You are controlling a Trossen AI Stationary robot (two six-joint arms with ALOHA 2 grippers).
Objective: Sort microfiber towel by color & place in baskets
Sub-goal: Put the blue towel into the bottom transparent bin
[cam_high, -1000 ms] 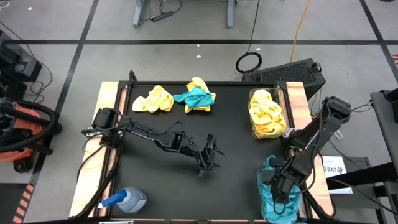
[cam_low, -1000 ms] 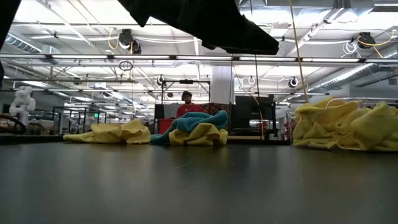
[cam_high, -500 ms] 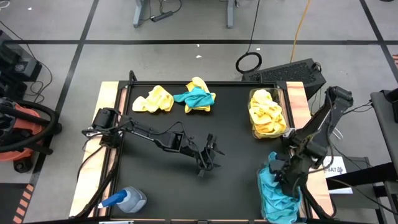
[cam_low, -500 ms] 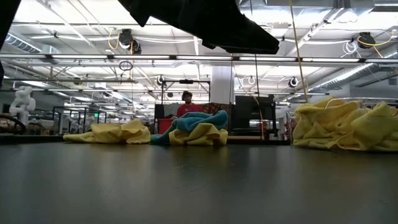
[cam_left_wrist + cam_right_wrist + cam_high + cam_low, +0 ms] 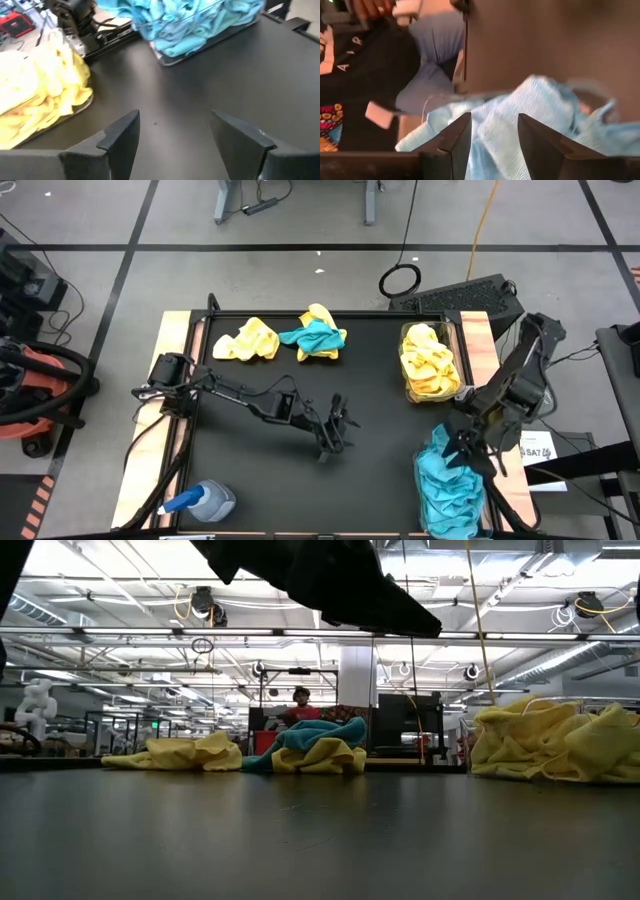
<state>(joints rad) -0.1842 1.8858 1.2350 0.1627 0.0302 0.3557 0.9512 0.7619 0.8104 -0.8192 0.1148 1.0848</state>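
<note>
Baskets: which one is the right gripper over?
The basket of teal-blue towels at the table's near right corner; the right gripper hangs above it, open. The other basket, farther back, holds yellow towels.

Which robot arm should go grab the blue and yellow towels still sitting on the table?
Probably the left. Its open gripper hangs over mid-table, nearer the mixed towel pile. The right gripper is farther off, over the basket of teal towels.

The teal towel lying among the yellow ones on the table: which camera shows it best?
The high view: the teal towel shows whole from above, tangled with a yellow towel. The low view catches it side-on. Neither wrist view shows it.
</note>
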